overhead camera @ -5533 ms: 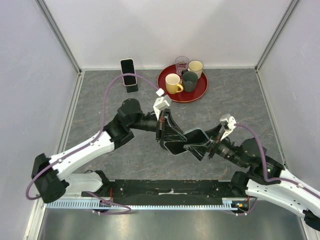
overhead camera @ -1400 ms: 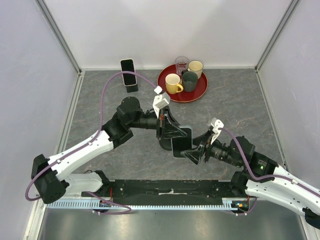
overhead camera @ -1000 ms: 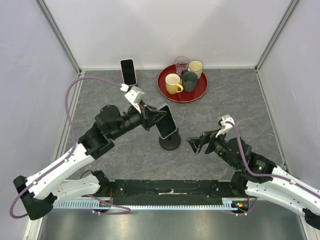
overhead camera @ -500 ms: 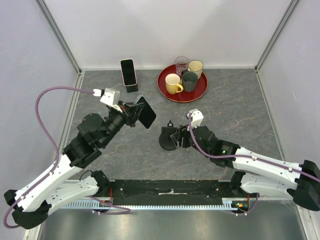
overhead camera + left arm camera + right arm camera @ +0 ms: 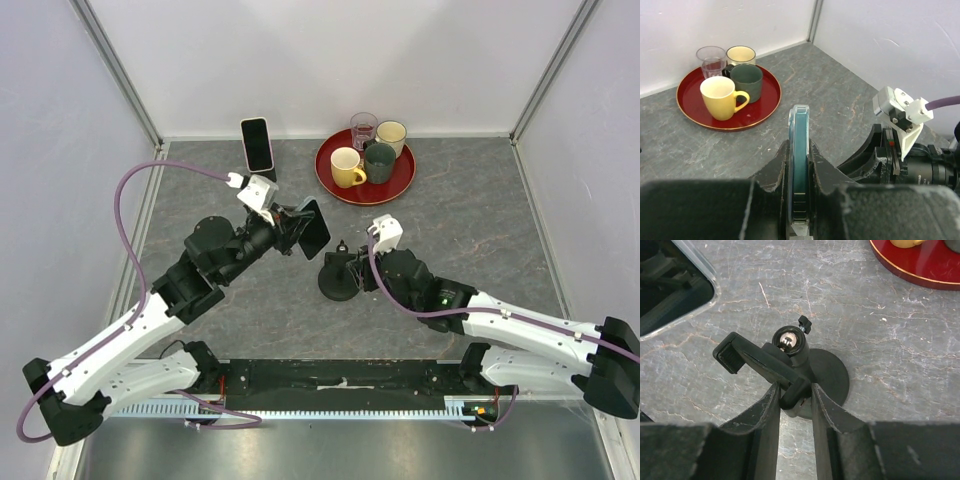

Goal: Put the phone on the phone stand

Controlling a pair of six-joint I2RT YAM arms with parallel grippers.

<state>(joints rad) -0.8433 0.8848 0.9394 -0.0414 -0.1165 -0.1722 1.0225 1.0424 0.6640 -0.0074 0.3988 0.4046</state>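
Note:
My left gripper is shut on the dark phone, which it holds in the air up and to the left of the black phone stand. Seen from the left wrist, the phone stands edge-on, pinched between both fingers. The stand's round base rests on the table, and its cradle arm tilts left from a ball joint. My right gripper is shut on the lower hooked end of that cradle. A corner of the phone shows at the top left of the right wrist view.
A red tray at the back holds a yellow mug, a dark green mug, a cream mug and a glass. A second phone stands upright on its own stand at the back left. Walls enclose the table.
The left arm has carried the phone right, closer to the stand. The right gripper's fingers have closed in on the stand's cradle end.

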